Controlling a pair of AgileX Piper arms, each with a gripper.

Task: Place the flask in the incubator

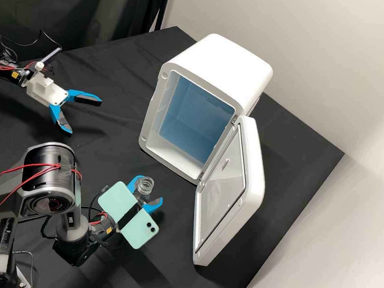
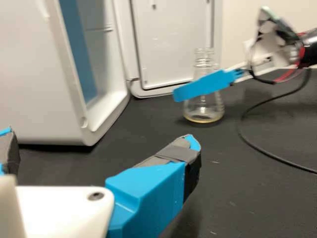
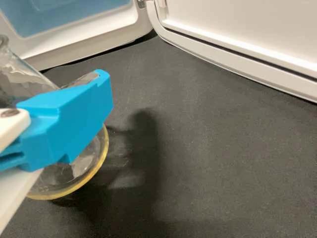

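Note:
A clear glass flask (image 1: pixel 144 187) stands upright on the black bench in front of the open incubator (image 1: pixel 221 63), with a trace of yellowish liquid at its base. My right gripper (image 1: pixel 146 193) is shut on the flask, one blue finger at each side of it. In the left wrist view a blue finger crosses the flask (image 2: pixel 203 106) at its shoulder. The right wrist view shows the flask (image 3: pixel 64 173) resting on the bench behind one of my fingers (image 3: pixel 64 124). My left gripper (image 1: pixel 83 115) hangs open and holds nothing, far to the left of the incubator.
The incubator's white door (image 1: pixel 233 183) is swung wide open toward the bench's front right, and its blue inside (image 1: pixel 190 117) holds nothing. A mint-green phone (image 1: pixel 128 214) is strapped to the right wrist. Cables lie at the back left.

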